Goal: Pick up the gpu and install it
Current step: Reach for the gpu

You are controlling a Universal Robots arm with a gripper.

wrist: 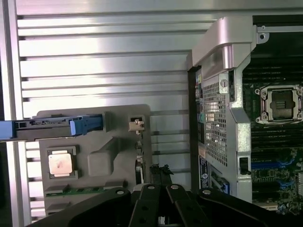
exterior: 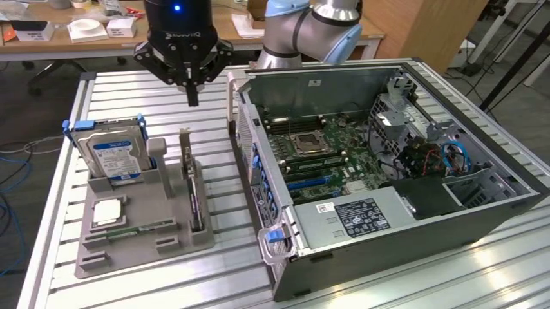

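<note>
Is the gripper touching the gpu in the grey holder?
Apart. The exterior view shows the gripper above the gpu, with bare table slats between them.

the surface (exterior: 129, 90) is ribbed bare aluminium, brushed and catching the light. the parts holder (exterior: 129, 257) on it is matt grey plastic. the hard drive (exterior: 116, 158) has a silvery metal body and a glossy blue-white label. the gpu (exterior: 196, 193) shows a dark board edge and a silvery metal bracket. the computer case (exterior: 344, 80) is dull grey sheet steel, perforated along one side. the gripper (exterior: 190, 100) is black with a faint sheen.
</note>
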